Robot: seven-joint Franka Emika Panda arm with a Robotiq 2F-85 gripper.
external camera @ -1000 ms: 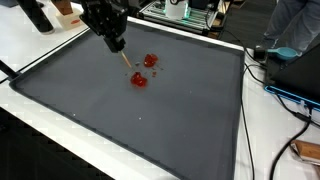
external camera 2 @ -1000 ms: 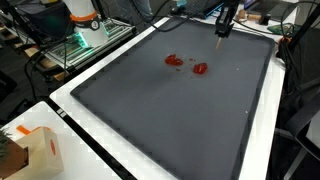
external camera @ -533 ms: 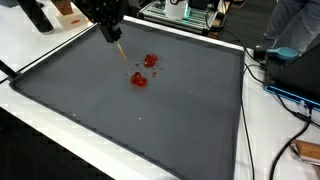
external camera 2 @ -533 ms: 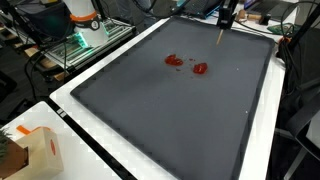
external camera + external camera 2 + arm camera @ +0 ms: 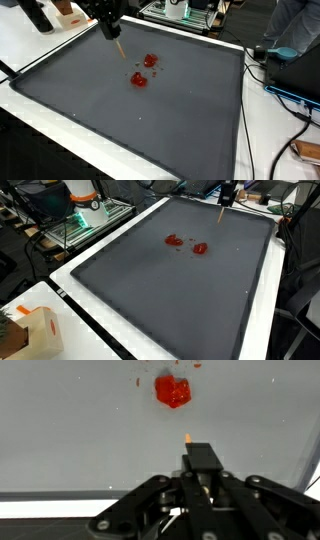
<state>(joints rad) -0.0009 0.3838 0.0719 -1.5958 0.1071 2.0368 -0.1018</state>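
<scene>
— Where is the hand (image 5: 111,30)?

— Up near the far edge of the dark mat (image 5: 150,125); it hangs above the mat, not on it; both exterior views show it there.

— And its fingers?

— Drawn in narrow and clamped on a thin stick (image 5: 119,48); in the wrist view the two fingers (image 5: 203,458) sit pressed together, with the pale tip of the stick poking out beyond them.

— How does the stick point?

— Downward and slanted in an exterior view (image 5: 221,215); its lower end is clear of the mat, as far as I can tell.

— What lies near it?

— Red pieces (image 5: 145,70) on the mat, a small cluster in two clumps; they are near the stick's tip but apart from it; the wrist view shows one red lump (image 5: 173,391) straight ahead of the tip.

— Anything else?

— The mat rests on a white surface (image 5: 262,140); a cardboard box (image 5: 35,330) stands beside that surface at a near corner, well apart from the hand.
</scene>
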